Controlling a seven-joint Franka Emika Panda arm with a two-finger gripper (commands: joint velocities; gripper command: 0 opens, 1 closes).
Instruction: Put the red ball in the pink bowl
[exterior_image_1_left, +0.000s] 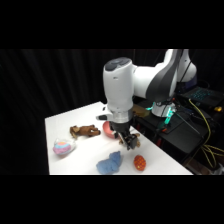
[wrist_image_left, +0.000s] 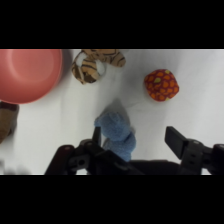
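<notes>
Blue plush (wrist_image_left: 116, 131) under my spread fingers (wrist_image_left: 176, 141), red ball (wrist_image_left: 161, 84) long axis roughly upright in side view, pink bowl (wrist_image_left: 27, 72) empty

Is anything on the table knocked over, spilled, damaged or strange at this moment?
Nothing stands out. The red ball lies alone on the table, apart from the pink bowl. The bowl sits open side up, with nothing in it. A blue toy lies under the open gripper. No spill or damage shows.

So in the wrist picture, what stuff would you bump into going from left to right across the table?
Round reddish-pink bowl → tan-and-brown striped plush toy → fuzzy blue soft toy → small orange-red speckled ball.
</notes>
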